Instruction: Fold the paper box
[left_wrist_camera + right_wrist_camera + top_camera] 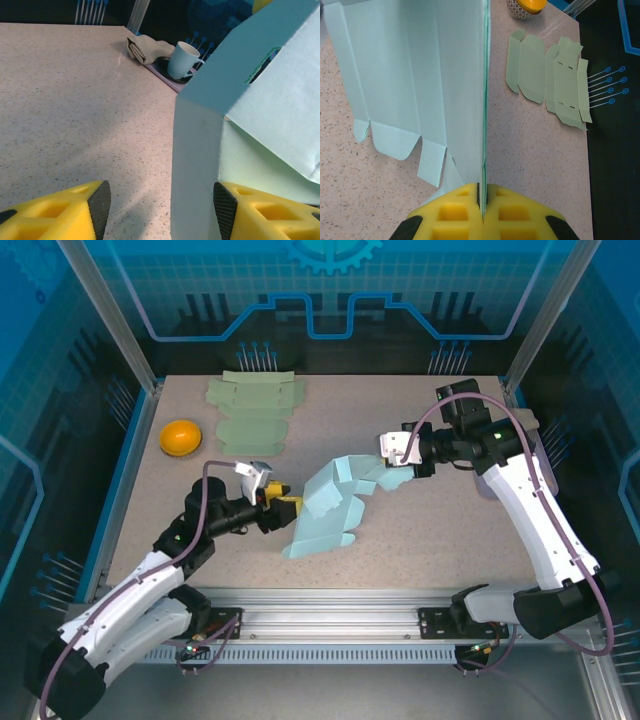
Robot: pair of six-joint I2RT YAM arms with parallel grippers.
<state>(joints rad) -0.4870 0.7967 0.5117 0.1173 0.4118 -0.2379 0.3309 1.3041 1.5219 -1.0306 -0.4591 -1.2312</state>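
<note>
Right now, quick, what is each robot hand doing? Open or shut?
Left gripper: open, an edge of the paper box between its jaws.
Right gripper: shut, pinching a panel of the paper box.

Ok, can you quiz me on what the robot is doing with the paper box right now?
1. True or false: the right pincer is pinching a panel of the paper box.
2. What sits near the left edge of the table? A) an orange bowl B) a red ball C) a green bottle
3. Fill in: the jaws of the left pincer stand ____.
Key: 1 true; 2 A; 3 open.
</note>
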